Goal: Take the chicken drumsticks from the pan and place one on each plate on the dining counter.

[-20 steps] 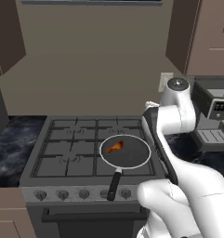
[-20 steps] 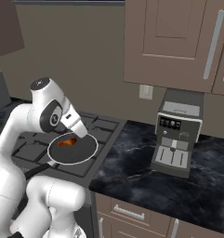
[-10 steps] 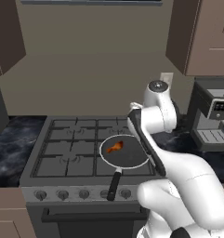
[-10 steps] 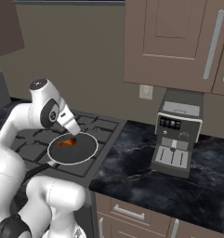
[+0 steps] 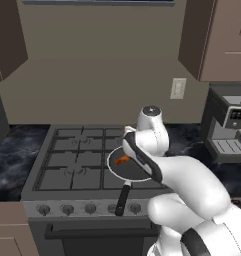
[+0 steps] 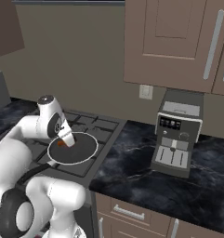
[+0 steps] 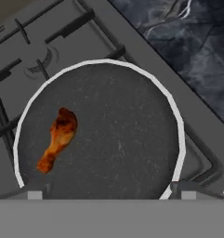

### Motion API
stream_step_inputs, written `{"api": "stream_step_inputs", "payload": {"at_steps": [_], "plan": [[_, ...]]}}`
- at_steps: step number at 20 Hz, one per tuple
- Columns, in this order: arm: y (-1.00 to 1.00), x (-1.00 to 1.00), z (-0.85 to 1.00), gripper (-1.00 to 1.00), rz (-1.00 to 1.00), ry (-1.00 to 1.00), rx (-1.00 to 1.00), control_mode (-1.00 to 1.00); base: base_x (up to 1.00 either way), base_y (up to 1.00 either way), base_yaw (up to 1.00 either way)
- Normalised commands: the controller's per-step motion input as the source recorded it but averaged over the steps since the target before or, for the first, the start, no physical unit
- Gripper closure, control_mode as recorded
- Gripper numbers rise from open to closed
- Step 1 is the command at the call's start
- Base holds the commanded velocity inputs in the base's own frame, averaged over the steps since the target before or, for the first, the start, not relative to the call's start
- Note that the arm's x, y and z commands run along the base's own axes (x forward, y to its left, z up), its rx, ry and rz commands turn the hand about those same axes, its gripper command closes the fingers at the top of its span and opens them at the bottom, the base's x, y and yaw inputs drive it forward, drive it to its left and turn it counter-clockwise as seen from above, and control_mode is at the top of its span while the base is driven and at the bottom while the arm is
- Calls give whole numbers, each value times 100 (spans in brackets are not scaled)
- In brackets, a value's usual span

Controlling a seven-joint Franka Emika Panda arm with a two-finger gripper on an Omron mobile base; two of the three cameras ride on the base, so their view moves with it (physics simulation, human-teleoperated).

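From behind the arm on its left: a gas stove sits between stretches of black marble worktop, and the frying pan rests on the front right burner, its long black handle reaching over the knob panel toward the front. One chicken drumstick shows as an orange spot on the left part of the pan floor; the white arm bends over the pan's right half and hides it. A coffee machine stands on the worktop at far right, a wall outlet above. From behind on the right: same pan on the stove, the drumstick peeking out just beside the arm's wrist, the coffee machine well apart on the marble worktop, cabinet drawers below. Looking along the hand: the gripper hangs above the pan, empty, its two finger tips spread as wide as they go, at opposite sides of the pan's near rim. The drumstick lies flat on the dark floor toward the left, thick end up, narrow end pointing to the lower left, clear of both tips.
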Motion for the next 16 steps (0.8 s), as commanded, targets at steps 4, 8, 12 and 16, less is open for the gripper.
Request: {"api": "stream_step_inputs", "payload": {"at_steps": [4,8,12,16], "plan": [[28,73,-52,-100,2,10,1,-100,0,0,0],[37,78,-47,-100,1,15,0,-100,0,0,0],[35,80,-31,-100,0,16,0,-100,0,0,0],[16,60,-24,-100,0,15,0,-100,0,0,0]]}}
